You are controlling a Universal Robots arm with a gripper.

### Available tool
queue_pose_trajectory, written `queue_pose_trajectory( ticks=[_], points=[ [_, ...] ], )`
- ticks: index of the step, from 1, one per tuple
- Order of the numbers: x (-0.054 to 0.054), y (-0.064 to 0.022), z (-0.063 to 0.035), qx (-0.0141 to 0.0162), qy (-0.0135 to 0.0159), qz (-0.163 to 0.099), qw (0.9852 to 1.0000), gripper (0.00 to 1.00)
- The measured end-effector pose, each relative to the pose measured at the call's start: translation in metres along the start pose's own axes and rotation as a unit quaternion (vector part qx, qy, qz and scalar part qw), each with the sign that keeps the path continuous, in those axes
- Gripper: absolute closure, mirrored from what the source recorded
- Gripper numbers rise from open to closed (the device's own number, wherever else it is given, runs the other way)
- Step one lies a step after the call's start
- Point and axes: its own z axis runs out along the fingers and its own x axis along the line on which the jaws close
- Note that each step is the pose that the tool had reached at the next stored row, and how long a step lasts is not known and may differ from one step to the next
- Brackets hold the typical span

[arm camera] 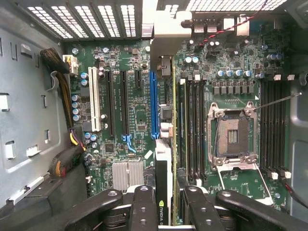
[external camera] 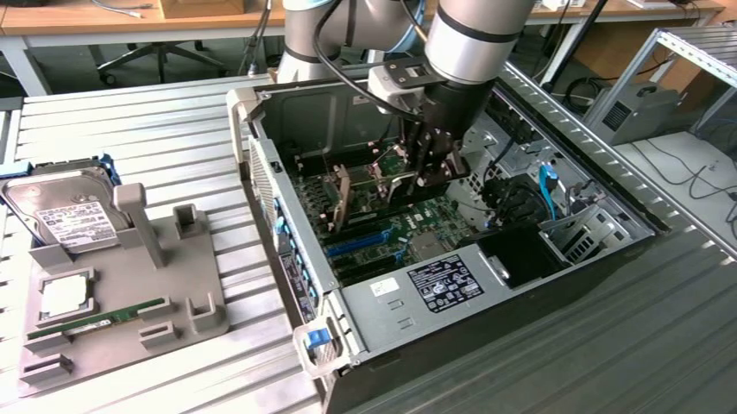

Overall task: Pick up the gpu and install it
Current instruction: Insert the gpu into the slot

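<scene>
one gpu (arm camera: 162, 168), one hard drive (external camera: 72, 216), one case (external camera: 267, 177)

Gripper (arm camera: 163, 204) fingers (arm camera: 143, 207): matte black. 
gpu (arm camera: 162, 168) between the fingers: black edge, small green logo, silvery bracket at the far end. 
Motherboard (arm camera: 134, 120): green. 
Slot (arm camera: 155, 103) beyond the fingers, just beside the gpu: bright blue. 
Outer slot (arm camera: 95, 106): white; the slots between are black. 
Heatsink (arm camera: 127, 174) near the fingers: silver, ribbed. 
Case wall (arm camera: 29, 120): plain grey.

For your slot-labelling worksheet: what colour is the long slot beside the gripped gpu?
The slot is blue; clearest in the wrist view.
</scene>
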Motion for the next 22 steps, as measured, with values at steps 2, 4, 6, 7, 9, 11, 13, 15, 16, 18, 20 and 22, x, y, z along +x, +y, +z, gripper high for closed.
queue_pose_trajectory(
  ticks=[2, 4, 6, 7, 9, 11, 13, 15, 16, 18, 20, 22],
  points=[
    [0.0, 0.0011, 0.0, 0.0, 0.0, 0.0, 1.0, 0.73],
    [0.0001, 0.002, 0.0, 0.0, 0.0, 0.0, 1.0, 0.73],
    [0.0001, 0.0028, 0.0, 0.0, 0.0, 0.0, 1.0, 0.73],
    [0.0002, 0.0035, 0.0, 0.0, 0.0, 0.0, 1.0, 0.73],
    [0.0002, 0.0045, 0.0, 0.0, 0.0, 0.0, 1.0, 0.73],
    [0.0002, 0.0049, 0.0, 0.0, 0.0, 0.0, 1.0, 0.73],
    [0.0003, 0.0057, 0.0001, 0.0, 0.0, 0.0, 1.0, 0.73],
    [0.0004, 0.0063, 0.0007, 0.0, -0.0001, 0.0, 1.0, 0.73],
    [0.0004, 0.0067, 0.0012, 0.0, -0.0001, 0.0, 1.0, 0.73],
    [0.0005, 0.0075, 0.0024, 0.0, 0.0, 0.0, 1.0, 0.73],
    [0.0007, 0.0089, 0.0049, 0.0, 0.0, 0.0, 1.0, 0.73],
    [0.0008, 0.0097, 0.0063, 0.0, 0.0, 0.0, 1.0, 0.73]
  ],
)
